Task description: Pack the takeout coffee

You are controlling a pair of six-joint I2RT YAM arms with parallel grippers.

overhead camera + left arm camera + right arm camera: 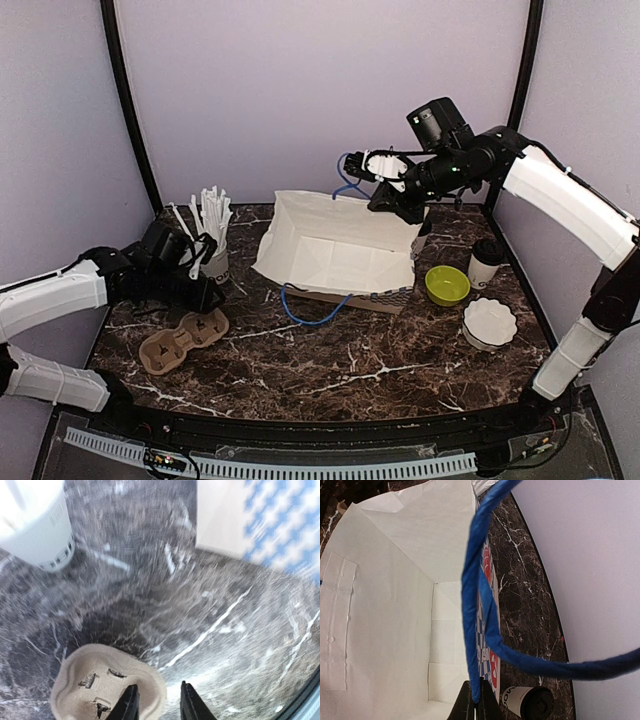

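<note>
While the right gripper (475, 703) was pressed together on the upper blue handle (470, 580) of the white paper bag (330, 250), the bag lay on its side on the dark marbled table (330, 375) with its mouth lifted open toward the arms. The left gripper (157, 700) hovered low over the far end of the pulp carrier (183, 340), its fingers (129, 705) slightly spread and pinching nothing; one finger overlapped the carrier's rim.

The step in hand appeared to be holding the bag open for loading. To do it well, the handle would need to stay raised and taut so that the upper wall did not sag across the mouth, and the left arm would need to clear the carrier and the straw-filled cup (212, 245) before any reach across the table.

One takeout coffee cup (486, 262) stood upright at the right side of the table, just behind the lime-green bowl (447, 285) and the white scalloped dish (490, 322), outside the bag and near its right edge. It was a white paper cup with black lettering low on its wall and a round black lid seated on top. A second such cup could not be made out with certainty.
</note>
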